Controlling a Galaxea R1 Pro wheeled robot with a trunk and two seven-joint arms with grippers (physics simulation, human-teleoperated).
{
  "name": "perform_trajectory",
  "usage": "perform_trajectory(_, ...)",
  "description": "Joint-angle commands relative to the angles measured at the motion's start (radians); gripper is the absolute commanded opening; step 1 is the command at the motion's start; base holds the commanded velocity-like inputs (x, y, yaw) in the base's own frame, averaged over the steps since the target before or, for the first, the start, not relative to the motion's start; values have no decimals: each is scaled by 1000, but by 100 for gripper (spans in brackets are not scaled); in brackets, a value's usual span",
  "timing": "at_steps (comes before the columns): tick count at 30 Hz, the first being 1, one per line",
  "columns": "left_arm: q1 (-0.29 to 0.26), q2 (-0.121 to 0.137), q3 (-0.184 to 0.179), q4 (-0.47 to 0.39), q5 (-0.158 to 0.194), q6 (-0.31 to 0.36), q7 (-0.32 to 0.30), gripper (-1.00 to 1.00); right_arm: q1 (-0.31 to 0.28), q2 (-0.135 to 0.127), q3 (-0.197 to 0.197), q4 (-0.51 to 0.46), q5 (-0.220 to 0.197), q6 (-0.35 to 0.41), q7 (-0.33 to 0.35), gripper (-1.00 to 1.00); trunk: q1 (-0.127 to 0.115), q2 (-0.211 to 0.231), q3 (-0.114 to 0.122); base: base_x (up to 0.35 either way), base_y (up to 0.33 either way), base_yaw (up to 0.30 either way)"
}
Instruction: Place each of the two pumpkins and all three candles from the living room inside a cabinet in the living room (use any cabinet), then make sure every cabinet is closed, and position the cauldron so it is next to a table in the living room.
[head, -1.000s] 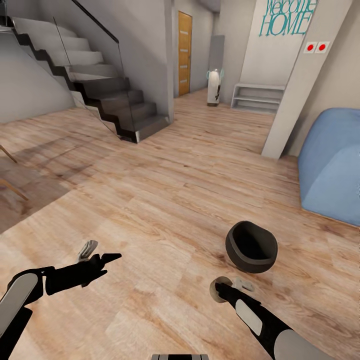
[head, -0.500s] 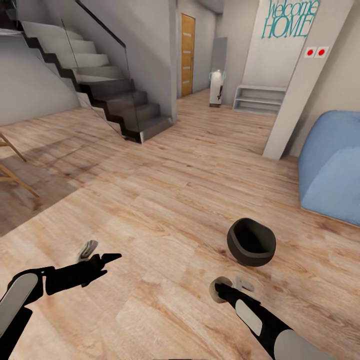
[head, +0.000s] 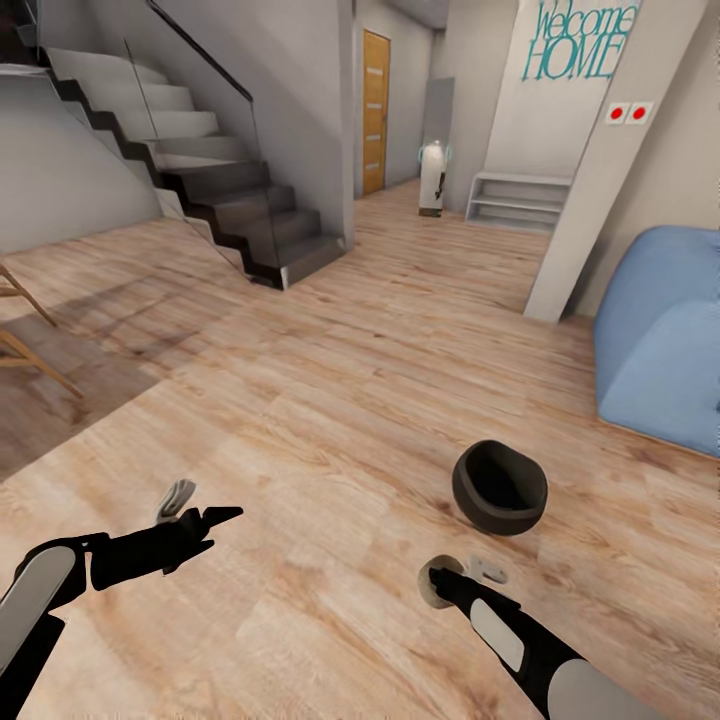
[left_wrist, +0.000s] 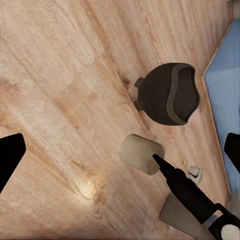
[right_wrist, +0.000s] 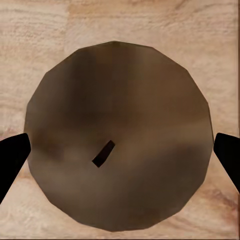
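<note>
Floor: pale wood planks (head: 330, 400), visible grain, matte, running across the open room you're standing in.
Room: dark stepped staircase (head: 235, 215) w/ glass side panel, far left. Hallway beyond w/ orange-brown door (head: 374, 110). Teal "Welcome HOME" lettering (head: 577, 42) on the wall. White pillar (head: 600, 170) w/ two red dots. Low grey shelf unit (head: 520, 197) at the far wall. Small white stand-up device (head: 431, 176) beside it.
Right edge: blue padded seat (head: 660, 335), rounded, soft-looking.
Left edge: shaded plank floor w/ thin wood chair legs over it.
Cauldron: (head: 499, 487) on the floor, ahead of your right arm, well apart from the blue seat. Round, dark grey-black, bulging belly, thick rim band. Upright, so the wide mouth faces up. Left wrist view shows it (left_wrist: 167, 94) standing upright w/ stubby feet sticking out.
Candle: short pale beige cylinder (head: 436, 581) at your right gripper (head: 440, 580). Right wrist view: round brownish top (right_wrist: 117, 135) w/ small dark wick, sitting between the two black fingers (right_wrist: 12, 157).
Right claw: fingers wide to either side of the candle, pressing it; held.
Left claw: (head: 200, 515) hovering over bare planks, fingers (left_wrist: 10, 160) spread far apart, nothing between them.
</note>
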Motion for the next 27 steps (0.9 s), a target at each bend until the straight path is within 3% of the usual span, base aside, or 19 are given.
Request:
perform_trajectory(1, -1, 0, 1, -1, 10, 3, 10, 100, 0, -1, 8, -3, -6, 4, -8, -100, -1, 0, -1, -255, 28, 0)
perform_trajectory(7, -1, 0, 1, -1, 10, 3, 10, 100, 0, -1, 8, -3, -5, 16, -9, -100, -1, 0, -1, -161, 8, 30)
perform_trajectory(16, 0, 3, 8, -1, 7, 2, 10, 100, 0, 1, 9, -3, 2, 17, -9, -100, -1, 0, -1, -9, 0, 260)
perform_trajectory(27, 1, 6, 66, -1, 6, 3, 10, 100, 0, 1, 9, -3, 5, 17, -9, -100, -1, 0, -1, 0, 0, 291)
